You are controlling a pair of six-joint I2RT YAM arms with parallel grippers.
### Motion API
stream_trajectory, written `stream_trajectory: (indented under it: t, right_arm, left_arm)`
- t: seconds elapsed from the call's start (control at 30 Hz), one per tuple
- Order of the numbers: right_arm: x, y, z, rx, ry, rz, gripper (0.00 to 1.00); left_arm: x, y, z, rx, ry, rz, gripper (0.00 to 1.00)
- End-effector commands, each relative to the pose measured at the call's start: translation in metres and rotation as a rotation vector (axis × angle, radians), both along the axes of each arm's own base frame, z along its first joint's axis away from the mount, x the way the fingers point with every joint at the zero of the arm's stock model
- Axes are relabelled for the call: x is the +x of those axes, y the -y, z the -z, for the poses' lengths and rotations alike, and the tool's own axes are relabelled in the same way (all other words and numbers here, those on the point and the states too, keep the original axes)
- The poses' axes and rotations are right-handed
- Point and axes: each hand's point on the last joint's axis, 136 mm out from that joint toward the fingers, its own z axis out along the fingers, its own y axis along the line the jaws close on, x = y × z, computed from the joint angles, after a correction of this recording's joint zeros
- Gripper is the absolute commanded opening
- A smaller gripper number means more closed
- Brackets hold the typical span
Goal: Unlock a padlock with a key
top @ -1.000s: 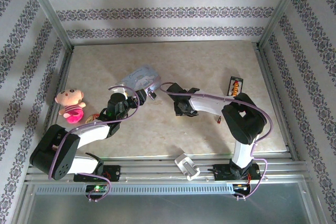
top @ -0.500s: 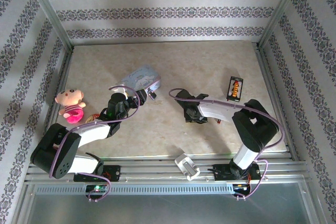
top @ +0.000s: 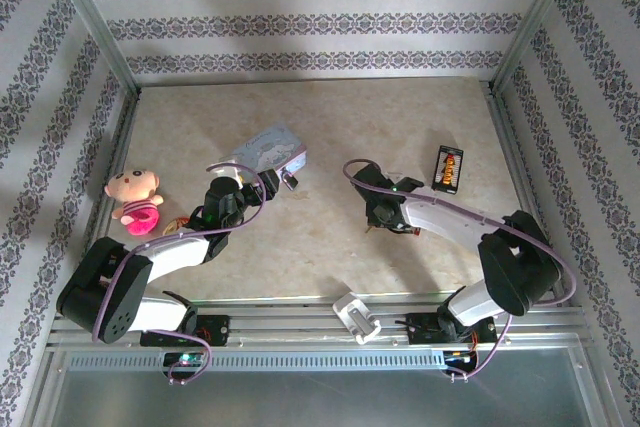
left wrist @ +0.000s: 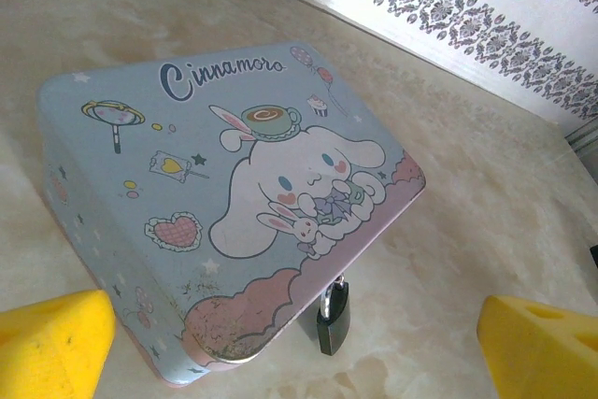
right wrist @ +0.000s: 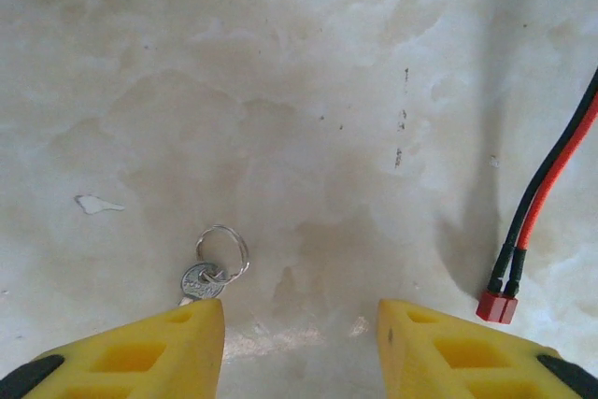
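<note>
Hanging from tin box (left wrist: 187,184), padlock (left wrist: 333,317); just ahead of gaping left claw (left wrist: 297,348)

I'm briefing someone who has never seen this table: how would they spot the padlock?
Find the pale blue cartoon tin left of the table's middle. The padlock hangs at its pink-trimmed edge. It is tiny and dark with a thin silvery shackle, unlike the larger black battery holder with orange marks to the right.
</note>
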Motion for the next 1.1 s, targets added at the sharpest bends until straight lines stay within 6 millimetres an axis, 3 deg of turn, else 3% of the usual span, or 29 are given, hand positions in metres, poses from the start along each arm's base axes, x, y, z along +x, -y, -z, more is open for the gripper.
stream_trajectory:
  t: [0.0,0.43,0.77,1.07]
  right_arm:
    - [-0.003,-0.005,0.0,0.053,0.009,0.004,0.47]
    - [0.006,-0.015,0.023,0.376,-0.051,-0.009,0.49]
    - [0.013,-0.02,0.037,0.387,-0.073,-0.016,0.45]
    - [0.014,-0.024,0.047,0.377,-0.105,-0.008,0.35]
  left_arm:
    - [0.007,0.006,-0.025,-0.018,0.078,0.006,0.99]
    - [0.006,0.009,-0.025,-0.018,0.07,0.022,0.99]
    - [0.008,0.011,-0.023,-0.021,0.062,0.029,0.99]
    - [0.006,0.008,-0.02,-0.015,0.058,0.019,0.99]
